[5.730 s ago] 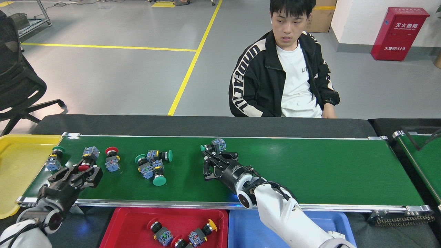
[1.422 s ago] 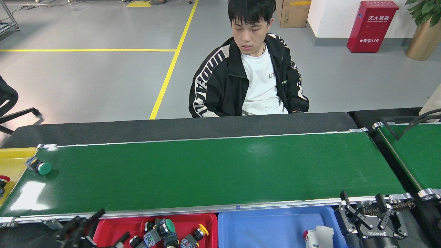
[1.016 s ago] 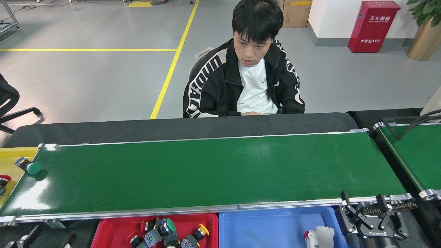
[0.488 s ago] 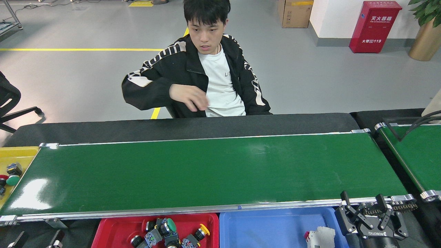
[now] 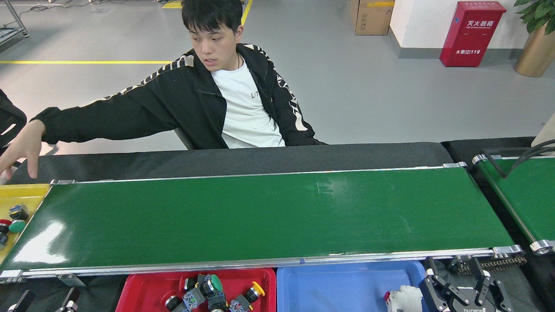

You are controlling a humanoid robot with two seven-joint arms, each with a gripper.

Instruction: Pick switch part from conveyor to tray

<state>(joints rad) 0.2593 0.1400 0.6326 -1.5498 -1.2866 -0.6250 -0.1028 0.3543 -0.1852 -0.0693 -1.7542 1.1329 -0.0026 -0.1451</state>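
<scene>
Where writing can be read, it sits on the red fire-extinguisher box [image 5: 472,32] at the far right, with white Chinese characters and "119", and on the person's [image 5: 225,91] white shirt, where only "LI" shows. Lettering on the right gripper [image 5: 461,294] is cut by the frame edge and unreadable.

One long green conveyor [image 5: 260,216] crosses the desk, its belt bare. A second green belt [image 5: 527,195] shows partly at the right. Three trays show: a yellow tray [image 5: 21,193] at the left end, a red tray [image 5: 143,290] and a blue tray [image 5: 342,286] along the near side. The switch parts [image 5: 212,292] lie heaped in the red tray, about five or six of them, and a few more [image 5: 13,219] lie in the yellow tray. One white part [image 5: 403,297] lies in the blue tray.

Compared with half a second ago, the person leans further left with an arm stretched out, the hand [image 5: 21,149] now above the yellow tray's far corner. The right gripper sits lower in view, its jaws spread and holding nothing. Two dark tips of the left gripper [image 5: 43,301] show at the near left edge, as before; I cannot tell how its jaws stand.
</scene>
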